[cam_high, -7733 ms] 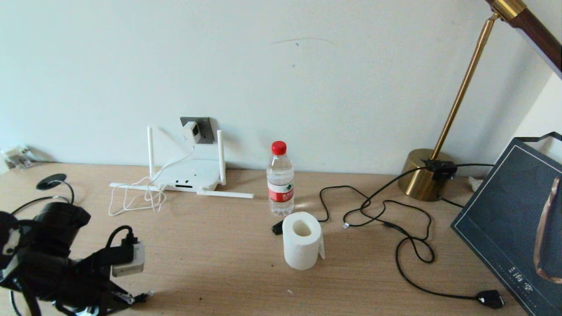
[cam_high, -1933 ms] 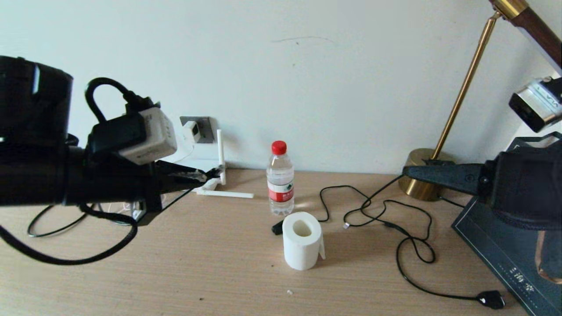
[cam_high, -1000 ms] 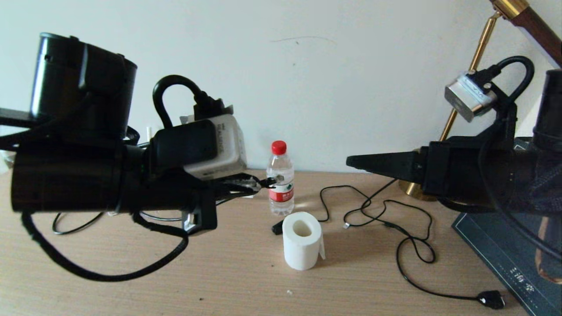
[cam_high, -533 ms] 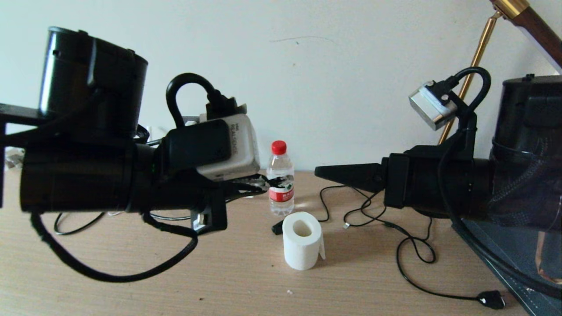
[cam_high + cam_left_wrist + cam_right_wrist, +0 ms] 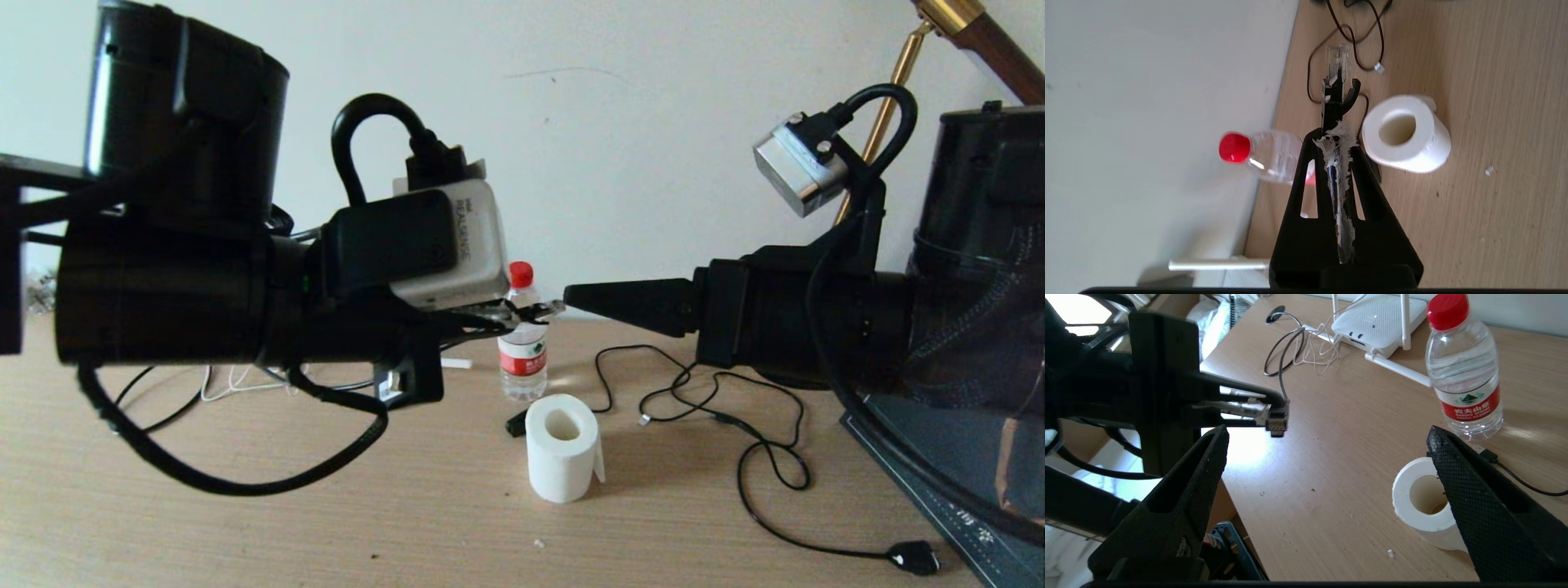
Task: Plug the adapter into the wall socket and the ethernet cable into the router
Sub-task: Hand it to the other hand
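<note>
My left gripper hangs above the middle of the desk, shut on the ethernet cable. Its black plug with the clear tip sticks out past the fingertips. In the right wrist view the plug shows its gold contacts, and the cable runs back to loops near the router. My right gripper is open and points at the plug from the right, with its tip just beside it. The adapter and the wall socket are hidden behind my left arm.
A water bottle stands behind a white toilet-paper roll at mid desk. The black lamp cord loops to the right and ends in a chunky plug. A dark box lies at the far right.
Both arms have closed in on the centre. My left gripper rose and moved right with the plug. My right gripper came left until its tip nearly meets the plug.
</note>
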Tool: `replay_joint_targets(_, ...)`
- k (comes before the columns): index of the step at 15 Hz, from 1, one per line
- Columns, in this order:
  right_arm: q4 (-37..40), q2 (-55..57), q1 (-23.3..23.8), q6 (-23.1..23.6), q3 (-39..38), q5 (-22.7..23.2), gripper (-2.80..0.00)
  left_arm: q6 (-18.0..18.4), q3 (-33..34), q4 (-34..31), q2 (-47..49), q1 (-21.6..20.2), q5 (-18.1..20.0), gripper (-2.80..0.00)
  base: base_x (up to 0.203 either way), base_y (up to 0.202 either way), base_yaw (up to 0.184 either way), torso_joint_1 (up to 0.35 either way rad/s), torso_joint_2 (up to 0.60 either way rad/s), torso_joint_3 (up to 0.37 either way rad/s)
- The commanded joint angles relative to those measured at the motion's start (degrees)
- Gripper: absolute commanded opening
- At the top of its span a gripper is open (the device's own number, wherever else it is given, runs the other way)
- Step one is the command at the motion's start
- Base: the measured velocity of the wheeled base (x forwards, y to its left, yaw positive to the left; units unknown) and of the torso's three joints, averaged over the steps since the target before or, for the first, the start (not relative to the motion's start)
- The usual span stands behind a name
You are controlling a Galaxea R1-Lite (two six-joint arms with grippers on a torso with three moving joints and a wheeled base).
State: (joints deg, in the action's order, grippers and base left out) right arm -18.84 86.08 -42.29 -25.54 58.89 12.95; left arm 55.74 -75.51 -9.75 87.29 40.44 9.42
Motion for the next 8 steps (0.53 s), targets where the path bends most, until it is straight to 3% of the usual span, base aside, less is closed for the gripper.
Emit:
replay_joint_targets(1,-0.23,0.66,-1.73,0.05,0.52,-1.74,0.00,0.34,-0.68,0.16,0.86,0.77,-0.02,-2.80,0.000,0.000,0.000,0.000,0.00,0.000)
replay_joint_targets(8,-0.23,1.20,-2.71,0.05,1.05,-2.11,0.00,0.78,-1.13,0.35,1.22,1.48,-0.02,-2.80,0.000,0.000,0.000,0.000,0.00,0.000)
